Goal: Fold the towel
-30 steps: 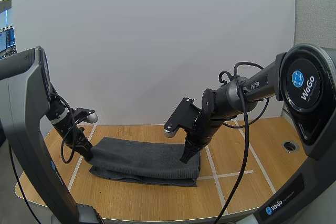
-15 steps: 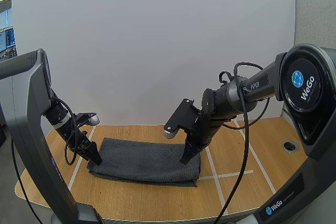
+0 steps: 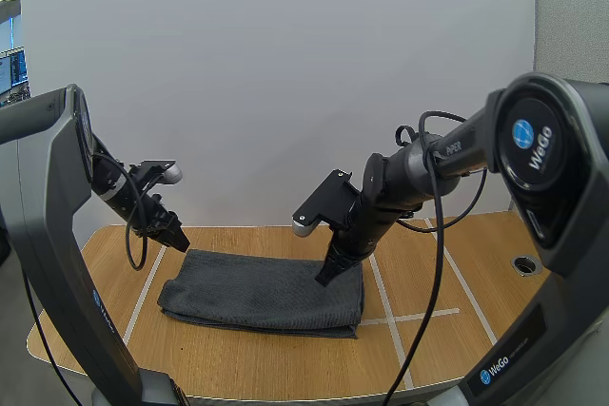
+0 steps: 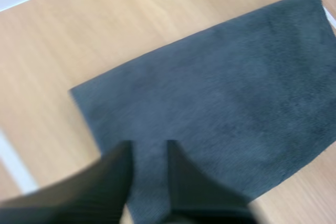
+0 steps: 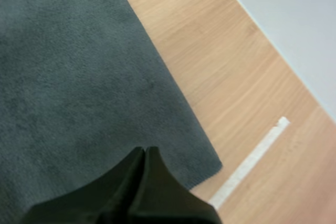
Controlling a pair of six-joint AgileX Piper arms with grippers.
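1. The towel (image 3: pixel 262 292) lies flat on the table (image 3: pixel 285 358), a little left of the middle. It is doubled over, with two layers showing along its near edge and its right end closed by a fold
2. The left gripper (image 3: pixel 179 240) hangs just above the towel's far left corner. Its fingers stand wide apart and hold nothing
3. The right gripper (image 3: pixel 322 280) is over the far right part of the towel. Its fingers are pressed together into one wedge and hold nothing; I cannot tell whether the tip touches the cloth
4. As I judge it, one fold is laid and the next step is either a second fold or pulling clear. For a second fold, the right fingers must spread first, then each gripper should come down on a corner at the same end and pinch both layers together, so the lower sheet does not slip
5. Carry the gripped end low and level across to the other end. Release only when the edges line up, since the left end already looks slightly uneven
6. White tape lines (image 3: pixel 383 297) cross the table, and a round hole (image 3: pixel 521 263) sits far right, well apart from the towel. Nothing stands in the way of either arm
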